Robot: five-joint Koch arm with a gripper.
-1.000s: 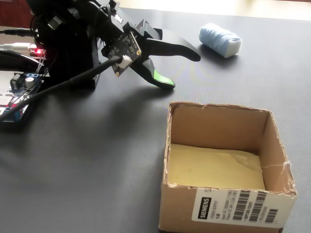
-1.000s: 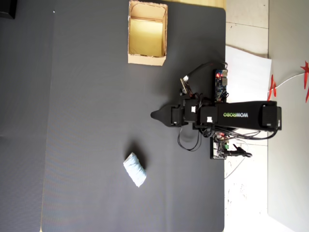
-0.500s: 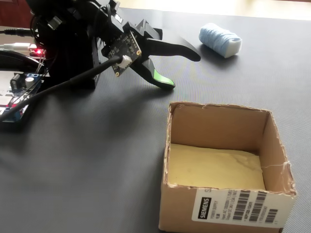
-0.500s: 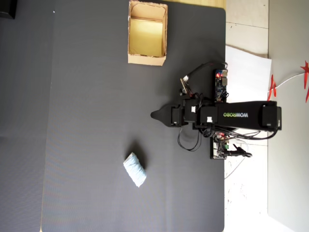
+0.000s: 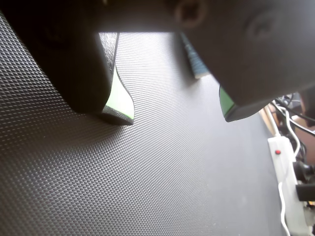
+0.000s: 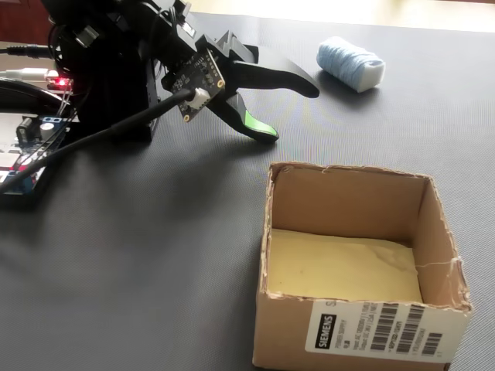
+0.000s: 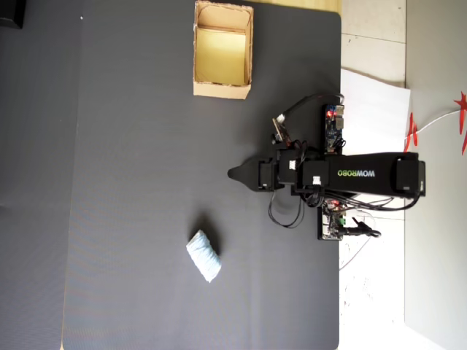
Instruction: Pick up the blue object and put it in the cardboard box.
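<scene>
Taking the cardboard box (image 6: 360, 267) as the landmark and reading the fixed view from left to right: far to the left of the box sits the arm's black base with a lit circuit board (image 6: 35, 131) and cables beside it, at the edge of the dark textured mat (image 6: 139, 255) that covers the desk. Up and left of the box, the gripper (image 6: 290, 108) hangs low over the mat, its fingers (image 6: 259, 126) spread wide with nothing between them; the wrist view shows the same, two green-lined tips apart over bare mat. It looks like a ready pose rather than a grasp, aimed along the mat but not yet at anything. The box itself stands open-topped and empty, its yellowish floor bare, so it appears ready to take a drop from above. Directly beyond the box, the blue object (image 6: 350, 64) lies on its side on the mat, well apart from both the box and the fingers. Overhead, the box (image 7: 222, 51) and the blue object (image 7: 203, 256) lie on opposite sides of the gripper (image 7: 235, 173), with open mat between them. Nothing stands in the path to the bundle; the one thing to clear later is the near wall of the box, whose rough-cut rim rises well above the mat.
</scene>
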